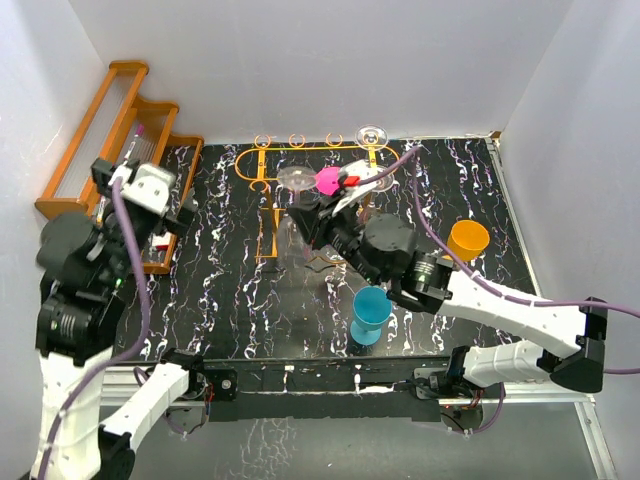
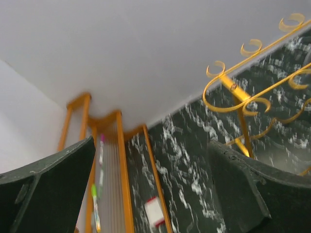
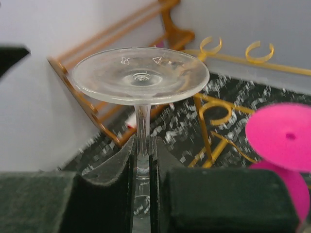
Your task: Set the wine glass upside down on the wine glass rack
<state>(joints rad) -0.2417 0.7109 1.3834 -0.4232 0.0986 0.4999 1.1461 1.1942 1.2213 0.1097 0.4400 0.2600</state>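
Observation:
My right gripper is shut on the stem of a clear wine glass. The glass is held upside down, its round foot uppermost. In the top view the right gripper holds the clear glass at the orange-gold wire wine glass rack, near its left half. A pink wine glass hangs upside down on the rack beside it; it also shows in the right wrist view. Another clear glass foot sits at the rack's back right. My left gripper is open and empty, raised at the left by the wooden rack.
A brown wooden stepped rack stands at the back left with pens on it. A blue cup stands at the front middle and an orange cup at the right. White walls close the back and both sides.

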